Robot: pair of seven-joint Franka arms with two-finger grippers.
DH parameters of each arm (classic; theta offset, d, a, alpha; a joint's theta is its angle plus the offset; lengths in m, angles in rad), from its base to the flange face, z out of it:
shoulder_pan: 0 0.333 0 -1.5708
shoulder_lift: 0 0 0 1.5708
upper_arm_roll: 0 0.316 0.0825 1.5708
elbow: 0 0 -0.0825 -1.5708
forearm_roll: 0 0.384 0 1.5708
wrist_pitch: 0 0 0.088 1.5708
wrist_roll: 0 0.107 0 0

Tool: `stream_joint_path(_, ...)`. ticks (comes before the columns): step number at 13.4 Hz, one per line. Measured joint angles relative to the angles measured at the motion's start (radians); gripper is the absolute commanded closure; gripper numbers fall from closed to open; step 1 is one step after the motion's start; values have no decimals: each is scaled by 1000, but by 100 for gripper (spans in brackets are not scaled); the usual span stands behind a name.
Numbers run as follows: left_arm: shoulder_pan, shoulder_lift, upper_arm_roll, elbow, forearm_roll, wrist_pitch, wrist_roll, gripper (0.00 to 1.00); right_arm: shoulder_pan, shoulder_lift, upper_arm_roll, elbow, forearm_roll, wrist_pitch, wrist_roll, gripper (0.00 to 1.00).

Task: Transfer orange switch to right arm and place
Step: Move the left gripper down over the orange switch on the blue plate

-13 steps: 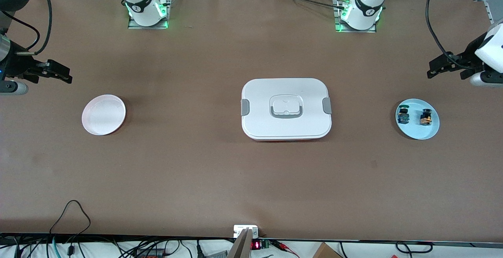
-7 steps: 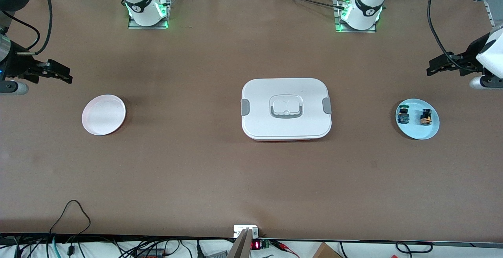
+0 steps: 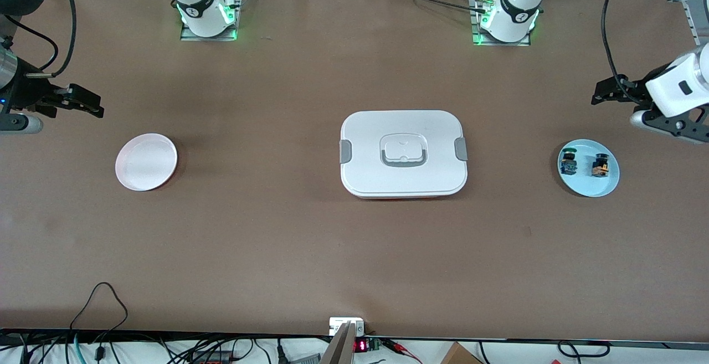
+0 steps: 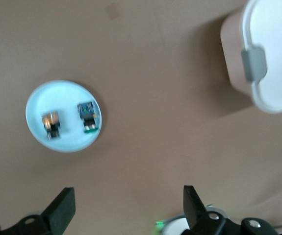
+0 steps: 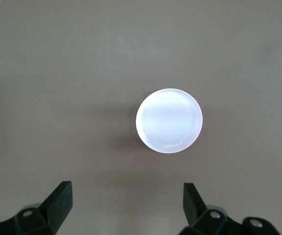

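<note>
The orange switch (image 3: 599,165) lies on a light blue plate (image 3: 588,186) at the left arm's end of the table, beside a blue and green switch (image 3: 568,163). The left wrist view shows the orange switch (image 4: 51,124) and the other switch (image 4: 88,116) on that plate (image 4: 64,93). My left gripper (image 3: 604,91) hangs open and empty over bare table beside the plate; its fingers stand wide apart in its own view (image 4: 129,196). My right gripper (image 3: 88,103) waits open and empty over the table at the right arm's end, with its fingers spread in its own view (image 5: 127,193).
A white lidded box (image 3: 403,152) with grey clips sits mid-table, its corner also in the left wrist view (image 4: 273,54). A pale pink plate (image 3: 146,162) lies at the right arm's end, under the right wrist camera (image 5: 169,121). Cables run along the table's front edge.
The left arm's wrist has swung further into view and tilted, carrying its gripper slightly toward the table's middle and the bases. The right arm and the switches have not moved.
</note>
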Motion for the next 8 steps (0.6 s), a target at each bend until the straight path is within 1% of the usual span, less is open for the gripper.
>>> stream_joint_path(3,44,72,5,-32,41,59,411,2,0,2,0,0,0,-1,0,0)
stream_joint_path(4,58,97,5,-48,51,74,519,2,0,4,0,0,0,-1,0,0)
stream_joint_path(6,109,122,5,-113,54,125,664,2,0,5,0,-1,0,-1,0,0)
stream_joint_path(8,150,127,6,-178,55,216,828,2,0,9,0,-1,0,-1,0,0)
